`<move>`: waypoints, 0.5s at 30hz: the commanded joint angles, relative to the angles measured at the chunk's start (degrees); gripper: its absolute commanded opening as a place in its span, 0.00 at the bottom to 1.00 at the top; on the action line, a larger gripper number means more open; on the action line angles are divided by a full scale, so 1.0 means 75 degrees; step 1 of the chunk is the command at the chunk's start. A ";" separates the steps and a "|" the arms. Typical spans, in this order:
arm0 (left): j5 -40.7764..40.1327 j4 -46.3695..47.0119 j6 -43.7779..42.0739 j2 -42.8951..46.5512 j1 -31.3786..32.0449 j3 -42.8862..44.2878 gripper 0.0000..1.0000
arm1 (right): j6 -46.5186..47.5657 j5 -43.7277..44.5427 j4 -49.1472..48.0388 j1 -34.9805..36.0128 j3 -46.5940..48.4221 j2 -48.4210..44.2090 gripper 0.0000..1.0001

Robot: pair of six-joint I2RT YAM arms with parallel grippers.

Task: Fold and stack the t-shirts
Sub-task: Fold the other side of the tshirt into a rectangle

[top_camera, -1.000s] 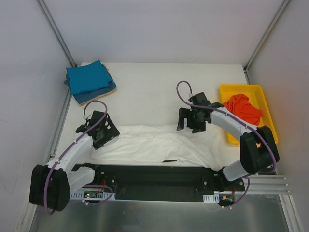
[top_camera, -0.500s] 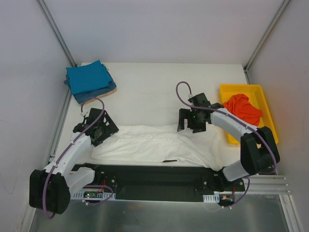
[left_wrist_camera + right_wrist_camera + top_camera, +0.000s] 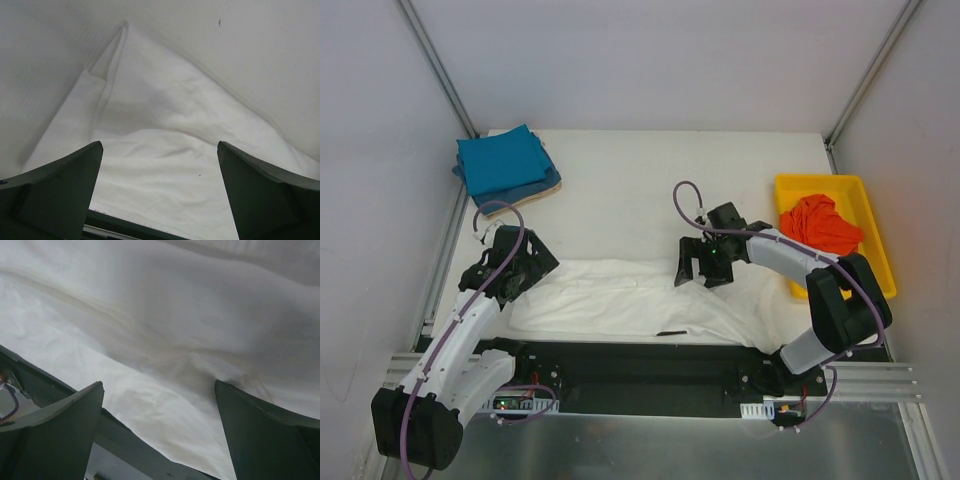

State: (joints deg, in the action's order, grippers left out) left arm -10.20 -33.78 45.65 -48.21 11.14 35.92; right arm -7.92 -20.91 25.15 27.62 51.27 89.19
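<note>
A white t-shirt [image 3: 620, 300] lies spread along the near edge of the table; it fills the left wrist view [image 3: 165, 150] and the right wrist view [image 3: 175, 330]. My left gripper [image 3: 523, 272] is open over the shirt's left end. My right gripper [image 3: 698, 267] is open over the shirt's far edge, right of the middle, with one fingertip [image 3: 250, 425] pressing the cloth. A folded stack with teal-blue shirts [image 3: 503, 162] on a tan one [image 3: 538, 190] sits at the far left. An orange-red shirt [image 3: 820, 224] lies crumpled in the tray.
A yellow plastic tray [image 3: 875, 220] stands at the right edge. Grey walls and metal posts close in the table on three sides. A black base rail [image 3: 640, 360] runs along the near edge, under the shirt's hem.
My left gripper has risen, still over the shirt's left end. My right gripper has moved left and nearer, down onto the shirt's far edge.
</note>
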 commanded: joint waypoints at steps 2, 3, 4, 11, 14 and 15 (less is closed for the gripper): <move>-0.0293 -0.0266 0.0078 -0.0029 -0.0067 0.0238 0.99 | -0.0115 -0.0845 -0.0212 0.0419 -0.0156 -0.0500 0.97; -0.0281 -0.0277 0.0078 -0.0053 -0.0067 0.0238 0.99 | -0.0139 -0.0961 -0.0212 0.0535 -0.0202 -0.0582 0.96; -0.0270 -0.0266 0.0101 -0.0099 -0.0067 0.0238 0.99 | -0.0162 -0.0986 -0.0166 0.0595 -0.0226 -0.0734 0.97; -0.0246 -0.0266 0.0101 -0.0299 -0.0067 0.0261 0.99 | -0.0291 -0.0928 0.0104 0.1344 -0.0320 -0.1286 0.97; -0.0246 -0.0265 0.0078 -0.0299 -0.0067 0.0308 0.99 | -0.0139 -0.0532 0.0361 0.1474 -0.0296 -0.1508 0.97; -0.0234 -0.0266 0.0078 -0.0311 -0.0067 0.0308 1.00 | -0.0081 -0.0251 0.0478 0.1474 -0.0262 -0.1590 0.97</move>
State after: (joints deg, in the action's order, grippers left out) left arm -11.00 -35.00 45.87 -50.39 11.14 35.99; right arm -9.39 -26.17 25.19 37.67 49.17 80.68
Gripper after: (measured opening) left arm 0.992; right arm 0.968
